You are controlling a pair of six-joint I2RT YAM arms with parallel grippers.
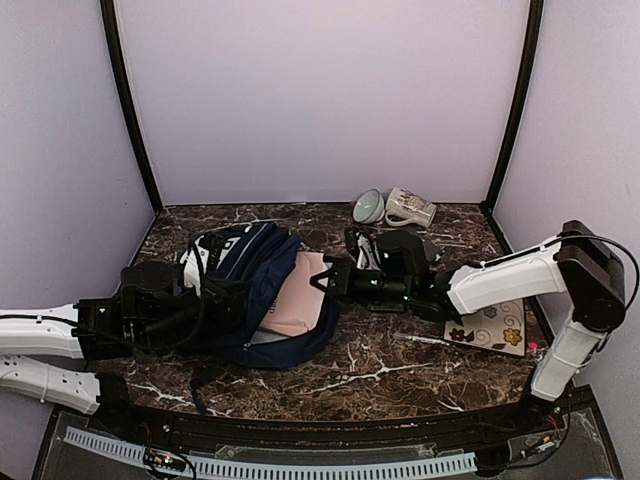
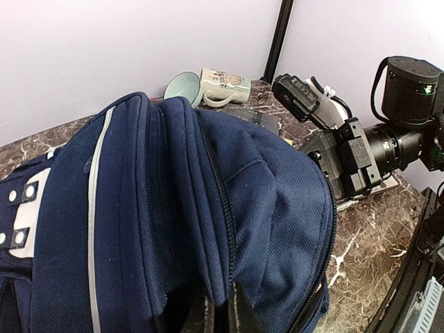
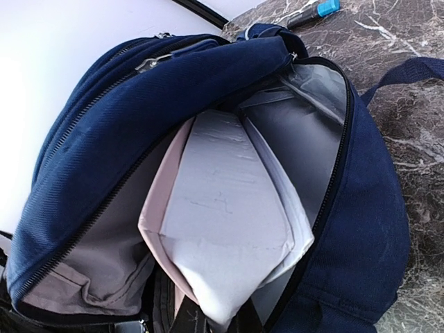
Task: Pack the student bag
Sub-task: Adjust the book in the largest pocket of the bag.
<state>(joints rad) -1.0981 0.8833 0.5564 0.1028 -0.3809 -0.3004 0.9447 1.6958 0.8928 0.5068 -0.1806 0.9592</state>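
The backpack [image 1: 262, 258] lay on its side at the table's [image 1: 380, 372] left, mouth open rightward. The left gripper [image 2: 218, 316] pinched its flap; the right gripper [image 1: 323, 278] clenched the pink book [image 3: 222, 208] sticking out.

left arm [image 1: 40, 335]: white moulded links, black boxy wrist block [image 1: 150, 300]; right arm [image 1: 505, 282]: same white shells, fat black cylindrical joint [image 1: 590, 268] between them; right gripper [image 1: 325, 279]: matte black, angular; black motor can [image 2: 406, 83] on the right arm with a green LED [image 2: 424, 89] lit; thin black cable [image 2: 378, 80] looping beside it; small black camera [image 2: 295, 94] on the right wrist; white bands [image 2: 326, 97] round its lead, probably zip ties, view too soft to be sure
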